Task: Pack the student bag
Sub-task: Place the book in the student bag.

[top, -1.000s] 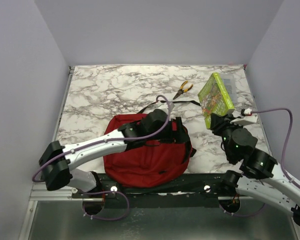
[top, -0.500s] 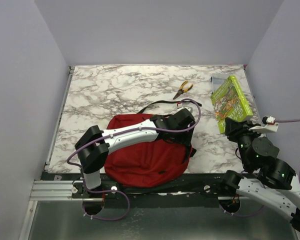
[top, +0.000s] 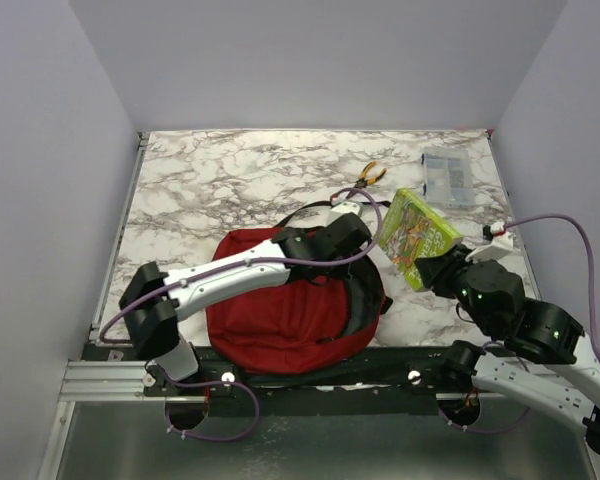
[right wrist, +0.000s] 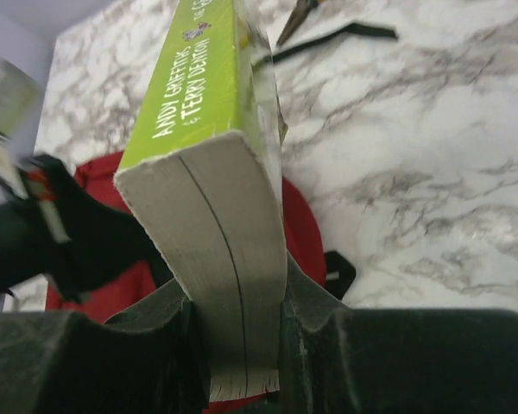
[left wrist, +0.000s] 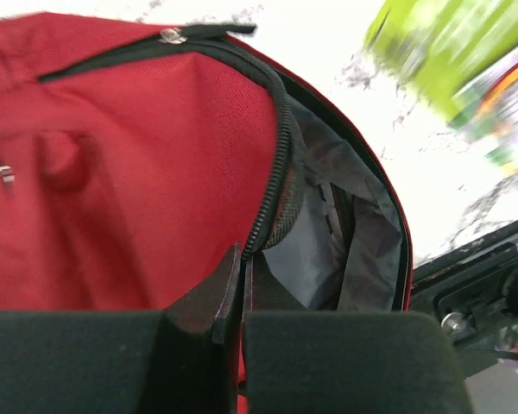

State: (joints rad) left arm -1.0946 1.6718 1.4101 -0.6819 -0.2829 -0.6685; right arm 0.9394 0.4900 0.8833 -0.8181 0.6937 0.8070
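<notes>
Pinching student bag (top: 280, 322) rim: left gripper (left wrist: 243, 263).

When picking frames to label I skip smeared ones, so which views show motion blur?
Left wrist: the green book is smeared, the student bag and its zip sharp. Right wrist: the left arm is blurred, the book's spine crisp. Top external: sharp throughout.

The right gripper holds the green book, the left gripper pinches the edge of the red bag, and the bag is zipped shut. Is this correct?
One point is wrong: the bag is open, not zipped shut. The left wrist view shows its grey lining past the zipper edge that the left gripper pinches. The right gripper does hold the green book.
</notes>
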